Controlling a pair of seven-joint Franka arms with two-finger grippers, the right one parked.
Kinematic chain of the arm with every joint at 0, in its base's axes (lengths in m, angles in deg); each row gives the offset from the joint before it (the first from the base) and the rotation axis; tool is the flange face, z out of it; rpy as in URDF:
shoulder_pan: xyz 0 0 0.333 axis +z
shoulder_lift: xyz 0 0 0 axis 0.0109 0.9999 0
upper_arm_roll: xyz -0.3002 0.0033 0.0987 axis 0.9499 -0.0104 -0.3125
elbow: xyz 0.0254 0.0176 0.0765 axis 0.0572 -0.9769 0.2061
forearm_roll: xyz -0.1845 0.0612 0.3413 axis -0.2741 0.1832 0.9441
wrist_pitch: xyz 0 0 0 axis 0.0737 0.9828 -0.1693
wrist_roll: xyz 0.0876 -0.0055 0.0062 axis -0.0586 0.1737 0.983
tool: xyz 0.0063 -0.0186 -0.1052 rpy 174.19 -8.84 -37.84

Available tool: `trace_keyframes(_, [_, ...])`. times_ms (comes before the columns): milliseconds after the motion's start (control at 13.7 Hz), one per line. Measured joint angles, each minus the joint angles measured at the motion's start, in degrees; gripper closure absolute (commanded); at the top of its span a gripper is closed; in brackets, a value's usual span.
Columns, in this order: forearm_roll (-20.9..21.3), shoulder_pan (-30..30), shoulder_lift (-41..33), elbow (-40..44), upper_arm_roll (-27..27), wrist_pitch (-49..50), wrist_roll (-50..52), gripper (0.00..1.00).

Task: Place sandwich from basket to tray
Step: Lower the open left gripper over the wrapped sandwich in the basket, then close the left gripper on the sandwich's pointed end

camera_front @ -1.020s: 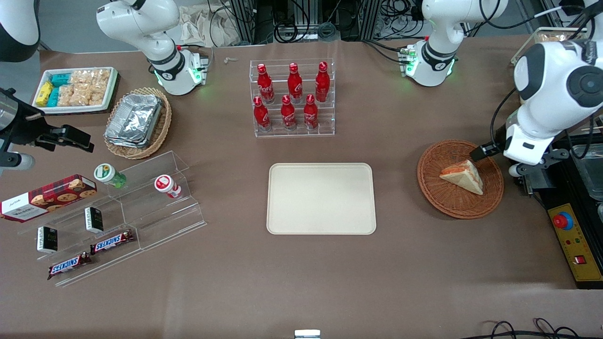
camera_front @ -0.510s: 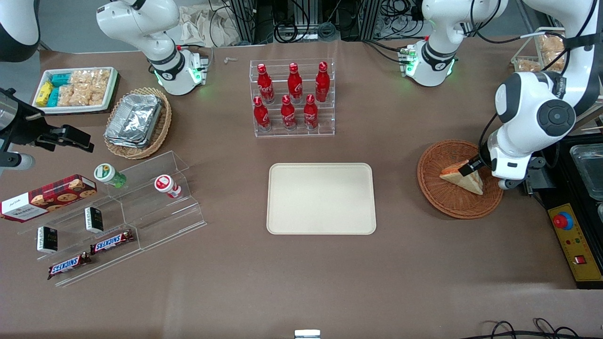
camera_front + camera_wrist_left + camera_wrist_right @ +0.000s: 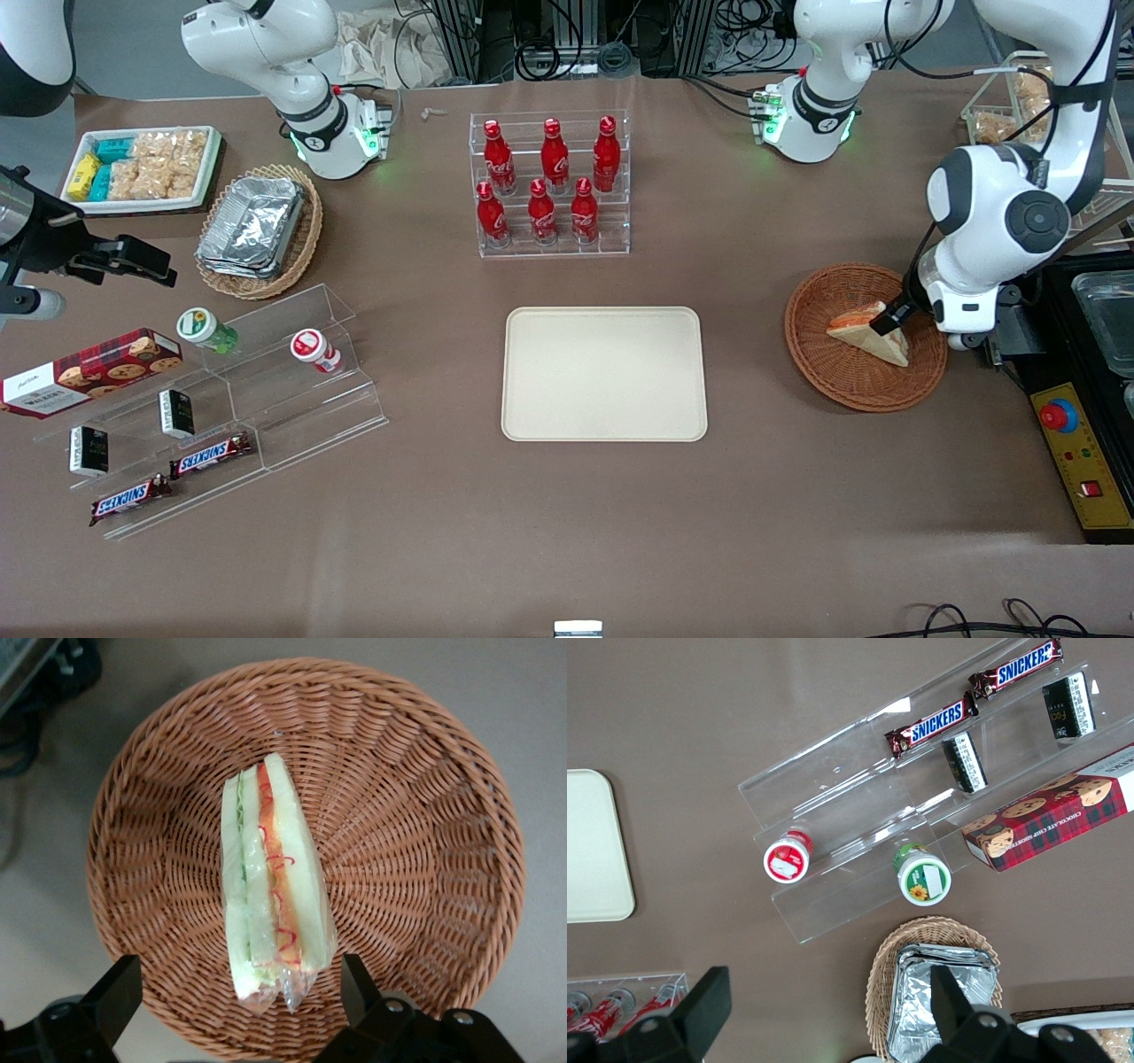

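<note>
A brown table seen from the front. Nearest the camera among the task items is a flat cream tray (image 3: 605, 373) with rounded corners, lying in the middle of the table with nothing on it. Toward the working arm's end of the table sits a round reddish-brown wicker basket (image 3: 865, 337), well apart from the tray. Inside the basket lies the sandwich (image 3: 869, 331), a pale triangular wedge in clear wrap, resting on the woven floor with its orange-red and green filling showing along the cut edge.

The gripper (image 3: 889, 319) of the white left arm is coming down above the sandwich, over the side of the basket closest to the working arm's end. From the wrist camera, the sandwich (image 3: 273, 886) lies below and beyond the gripper (image 3: 241, 992), the two black fingers (image 3: 113, 997) spread wide, not yet on either side of the wedge's wrapped end and not yet touching it. The basket (image 3: 416, 859) fills the view around it.

Farther from the camera, a clear rack of red bottles (image 3: 549, 182) stands upright.
</note>
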Motion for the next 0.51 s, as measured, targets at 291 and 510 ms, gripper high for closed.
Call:
trace_keyframes(291, [0.0, -0.2, 1.4, 0.0, 0.3, -1.6, 4.7, 0.00])
trace_keyframes(510, [0.0, -0.2, 1.8, 0.0, 0.4, -1.7, 5.4, 0.00])
